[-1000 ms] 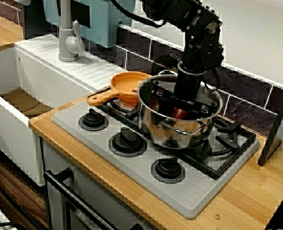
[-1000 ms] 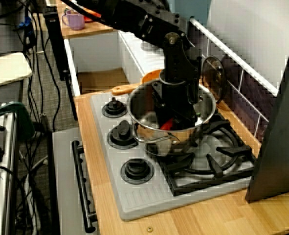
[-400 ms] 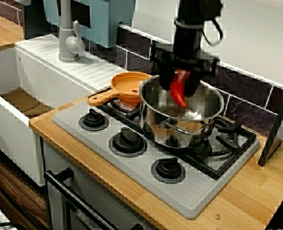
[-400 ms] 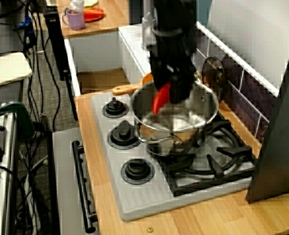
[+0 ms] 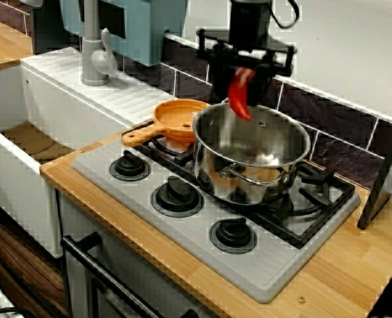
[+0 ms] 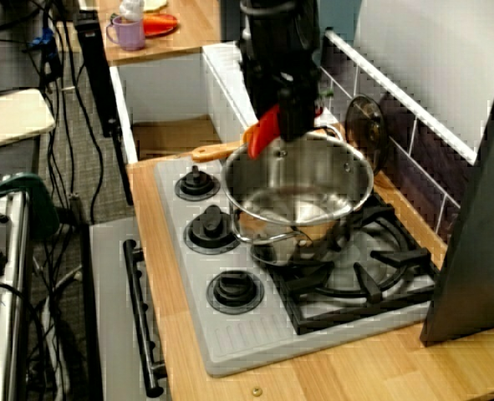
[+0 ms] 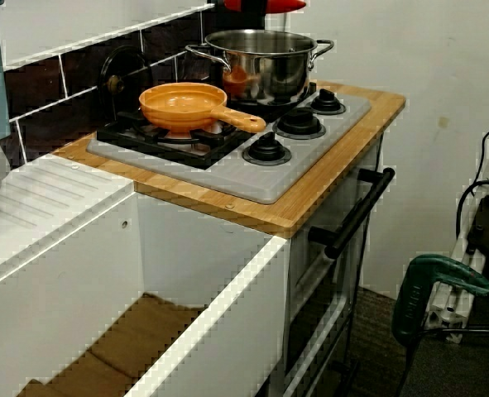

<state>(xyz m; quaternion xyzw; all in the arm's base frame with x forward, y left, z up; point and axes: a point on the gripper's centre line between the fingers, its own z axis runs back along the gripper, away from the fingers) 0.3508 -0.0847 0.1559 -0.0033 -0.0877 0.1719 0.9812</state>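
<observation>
Front-corner view: black gripper (image 5: 241,66) is clamped on the upper end of a red curved pepper (image 5: 240,96), so the pepper hangs tip-down, clear above the far rim of the shiny steel two-handled pot (image 5: 249,179). Pot sits on the black burner grate (image 5: 322,192), with the orange plastic frying pan (image 5: 179,119) just beside it.

Side view: gripper (image 6: 282,117) pinches the pepper (image 6: 263,138) slantwise over the pot (image 6: 297,230); pot interior looks bare.

Sink-end view: pepper (image 7: 273,4) is cut off by the top edge, above the pot (image 7: 265,70). Pan (image 7: 182,103) rests on the near burner.
</observation>
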